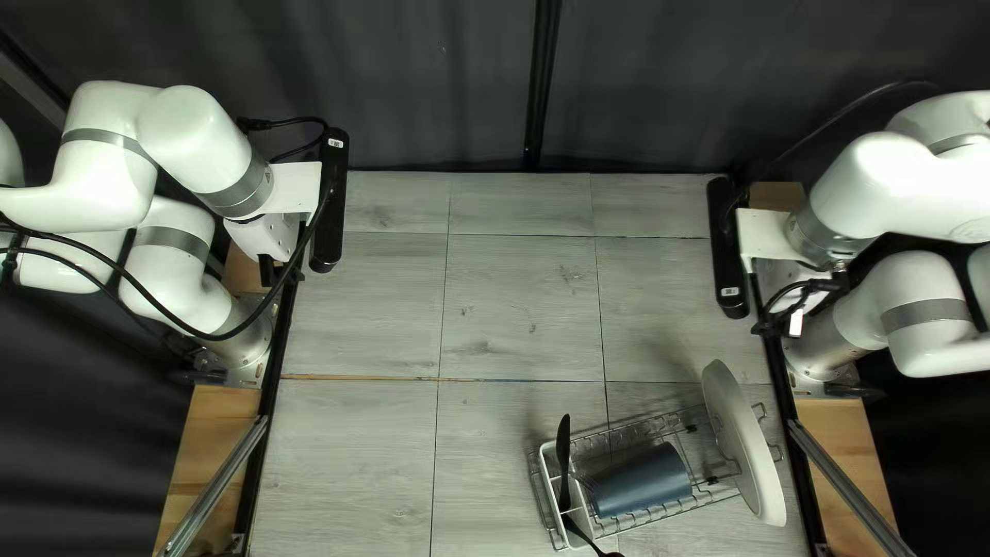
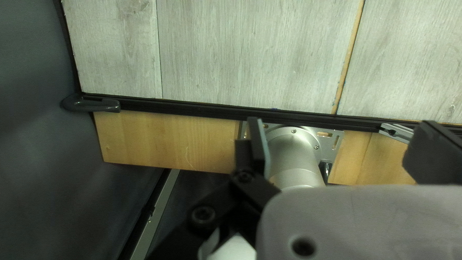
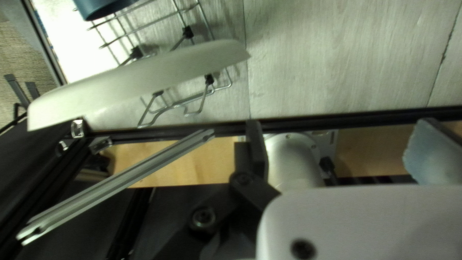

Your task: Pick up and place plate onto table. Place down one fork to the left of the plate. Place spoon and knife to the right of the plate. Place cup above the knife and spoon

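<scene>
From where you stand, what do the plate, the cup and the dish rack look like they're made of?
The plate looks like ceramic or plastic: smooth, even off-white, no visible grain. The cup could be coated metal or glazed ceramic, given its plain dark blue with a soft sheen. The dish rack seems metal: thin, silvery, shiny wires with black fittings.

I can't read any text, brand, number or sign from here. In the top left view I make out a small white label (image 1: 335,143) on the black bar (image 1: 329,206) at the end of my left arm (image 1: 191,134), close to the bar's far end. A second white label (image 1: 730,292) sits on the black bar (image 1: 724,242) at the end of my right arm (image 1: 887,186), close to its near end. Both are too small for me to read.
</scene>
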Controlling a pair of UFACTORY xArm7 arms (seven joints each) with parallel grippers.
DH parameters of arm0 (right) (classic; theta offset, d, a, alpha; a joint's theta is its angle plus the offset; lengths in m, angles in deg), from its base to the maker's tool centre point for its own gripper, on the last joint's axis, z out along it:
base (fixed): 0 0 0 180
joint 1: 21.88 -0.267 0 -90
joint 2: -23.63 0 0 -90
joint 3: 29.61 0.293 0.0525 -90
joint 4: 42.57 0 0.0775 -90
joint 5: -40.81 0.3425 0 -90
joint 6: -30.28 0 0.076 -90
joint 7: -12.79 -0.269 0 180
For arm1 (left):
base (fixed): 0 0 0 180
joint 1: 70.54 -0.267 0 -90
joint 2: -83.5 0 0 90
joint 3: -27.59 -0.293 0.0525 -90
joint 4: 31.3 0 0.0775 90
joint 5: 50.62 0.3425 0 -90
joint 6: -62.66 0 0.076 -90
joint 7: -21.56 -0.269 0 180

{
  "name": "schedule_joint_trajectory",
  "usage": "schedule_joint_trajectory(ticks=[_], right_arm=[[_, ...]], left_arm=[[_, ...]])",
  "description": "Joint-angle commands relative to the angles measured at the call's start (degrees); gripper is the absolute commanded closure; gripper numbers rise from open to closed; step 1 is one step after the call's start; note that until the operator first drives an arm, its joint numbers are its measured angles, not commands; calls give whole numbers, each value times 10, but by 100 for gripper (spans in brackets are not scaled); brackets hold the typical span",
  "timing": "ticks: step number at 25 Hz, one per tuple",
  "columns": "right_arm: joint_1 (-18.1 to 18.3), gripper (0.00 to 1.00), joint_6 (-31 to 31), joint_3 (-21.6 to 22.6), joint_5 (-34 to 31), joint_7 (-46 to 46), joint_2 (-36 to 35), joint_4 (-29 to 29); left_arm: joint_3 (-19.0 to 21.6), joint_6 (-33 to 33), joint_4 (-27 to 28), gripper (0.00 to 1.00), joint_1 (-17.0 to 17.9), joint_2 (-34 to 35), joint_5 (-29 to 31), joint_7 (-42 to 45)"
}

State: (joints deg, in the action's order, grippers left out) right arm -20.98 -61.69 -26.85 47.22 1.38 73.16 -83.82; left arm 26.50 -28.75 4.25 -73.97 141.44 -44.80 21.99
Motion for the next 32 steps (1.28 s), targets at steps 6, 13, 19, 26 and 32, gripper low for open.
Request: schedule_joint_trajectory(ticks=[6, 13, 19, 26, 32], right_arm=[[25, 0, 24, 95, 99, -206, 44, -17], [25, 0, 30, 110, 100, -219, 39, -23], [29, 0, 55, 123, 119, -238, 23, -19], [37, 0, 88, 179, 219, -398, 86, 26], [41, 0, 132, 232, 266, -487, 137, 67]], left_arm=[[0, 0, 0, 0, 0, 0, 0, 0], [0, 0, 0, 0, 0, 0, 0, 0], [0, 0, 0, 0, 0, 0, 0, 0], [0, 0, 0, 0, 0, 0, 0, 0], [0, 0, 0, 0, 0, 0, 0, 0]])
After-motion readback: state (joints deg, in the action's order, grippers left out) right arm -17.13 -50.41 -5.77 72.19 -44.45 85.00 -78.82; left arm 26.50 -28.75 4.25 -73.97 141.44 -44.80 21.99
